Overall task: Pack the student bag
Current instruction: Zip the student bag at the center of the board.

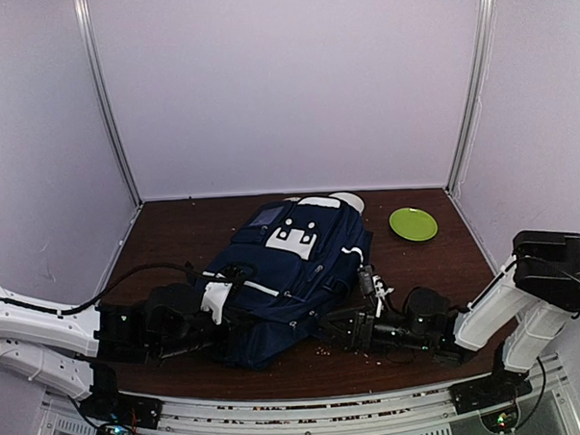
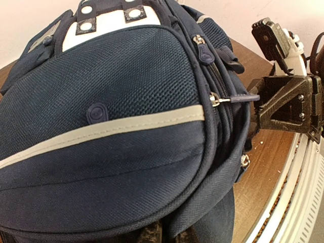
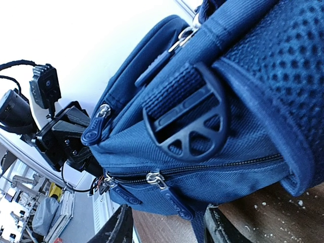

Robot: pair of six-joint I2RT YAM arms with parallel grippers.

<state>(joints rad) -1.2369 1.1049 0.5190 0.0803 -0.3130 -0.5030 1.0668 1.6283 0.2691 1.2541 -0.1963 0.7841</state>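
The navy student bag (image 1: 293, 275) lies flat in the middle of the table, white buckle patches up. It fills the left wrist view (image 2: 126, 152) and the right wrist view (image 3: 212, 152). My left gripper (image 1: 221, 326) is at the bag's near left end. Its fingers (image 2: 152, 236) stand close together with a fold of the bag's fabric pinched between them. My right gripper (image 1: 339, 327) is at the bag's near right side and is open. A zip pull (image 3: 174, 198) hangs between its spread fingers (image 3: 117, 228). In the left wrist view that gripper (image 2: 260, 101) touches a pull (image 2: 235, 98).
A green plate (image 1: 413, 224) sits at the back right. A white object (image 1: 349, 201) shows behind the bag's far end. Crumbs lie on the brown table (image 1: 175, 232) near the front rail (image 1: 298, 410). White walls close in the sides and back.
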